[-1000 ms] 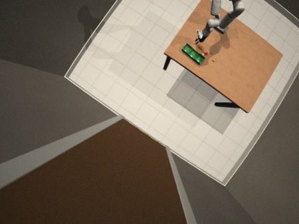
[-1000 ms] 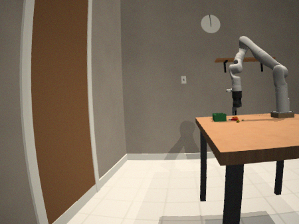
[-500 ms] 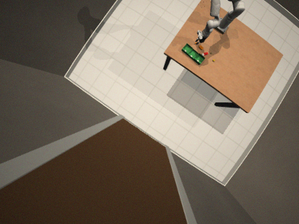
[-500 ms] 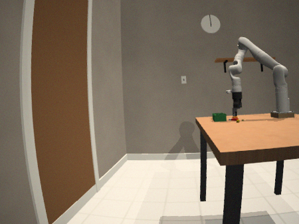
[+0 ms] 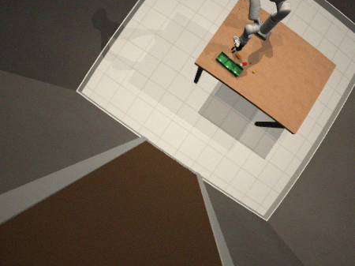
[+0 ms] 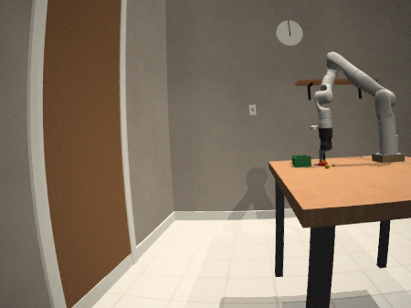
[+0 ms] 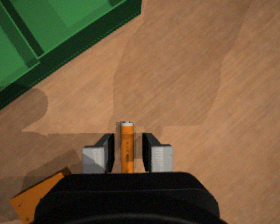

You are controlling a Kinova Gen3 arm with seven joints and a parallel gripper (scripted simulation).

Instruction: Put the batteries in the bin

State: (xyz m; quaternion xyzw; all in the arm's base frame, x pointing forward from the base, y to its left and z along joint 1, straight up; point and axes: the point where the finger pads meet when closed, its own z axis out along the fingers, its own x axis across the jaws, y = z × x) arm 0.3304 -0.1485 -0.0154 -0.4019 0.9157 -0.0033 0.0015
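In the wrist view an orange cylindrical battery (image 7: 127, 146) with a silver tip lies on the wooden table. My gripper (image 7: 128, 146) is low over it, with one finger on each side. A small gap shows on both sides, so the fingers are open and not touching it. The green bin (image 7: 50, 35) with its compartments stands at the upper left, apart from the battery. In the overhead view the gripper (image 5: 236, 46) is just beyond the bin (image 5: 229, 64). In the side view the gripper (image 6: 322, 157) is near the table top, beside the bin (image 6: 301, 161).
A flat orange block (image 7: 37, 200) lies at the lower left of the wrist view, close to my left finger. A small red thing (image 5: 244, 63) and a small yellow thing (image 5: 254, 71) lie on the table to the right of the bin. The table edge runs just behind the bin.
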